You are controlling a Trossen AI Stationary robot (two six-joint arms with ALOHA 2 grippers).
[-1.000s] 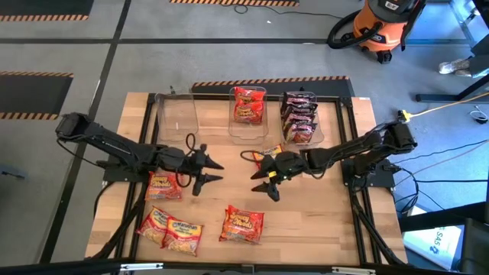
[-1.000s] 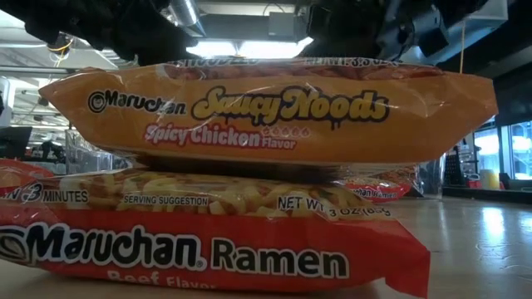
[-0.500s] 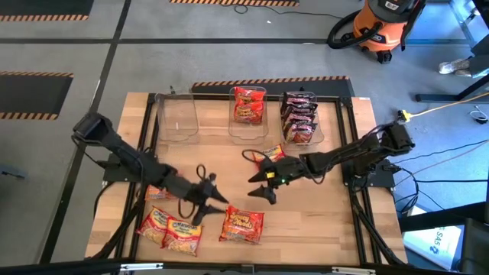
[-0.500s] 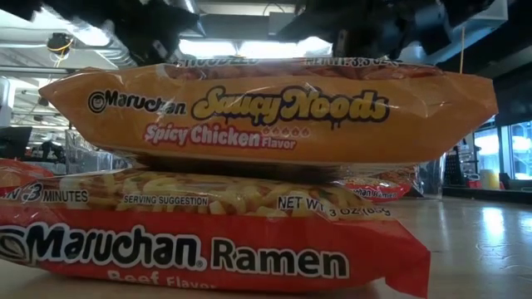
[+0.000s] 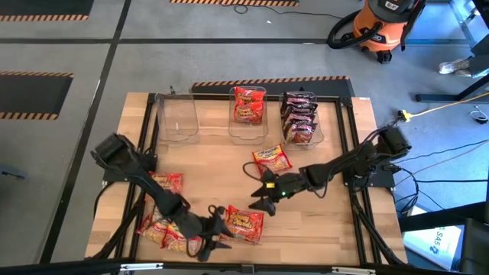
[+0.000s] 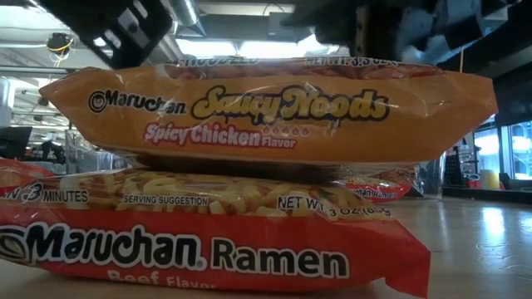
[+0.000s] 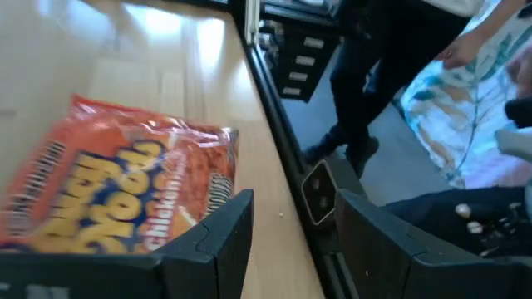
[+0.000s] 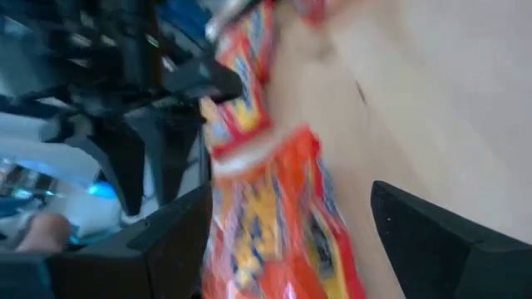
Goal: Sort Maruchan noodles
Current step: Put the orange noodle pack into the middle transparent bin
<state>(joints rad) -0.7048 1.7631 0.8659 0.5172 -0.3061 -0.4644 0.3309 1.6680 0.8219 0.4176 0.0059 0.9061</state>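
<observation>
Orange Saucy Noods packet flat, long axis left-right

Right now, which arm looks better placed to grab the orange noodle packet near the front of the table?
Probably the left. Its pincer is open right beside the orange packet, which shows on the left of its wrist view. The right pincer, also open, hangs a little farther back.

both arms reach low over the table's near half.
the left gripper sits at the near edge, arm stretched diagonally from the left side, fingers spread apart. the right gripper points toward it from the right, arm extended level, fingers also spread wide.
</observation>
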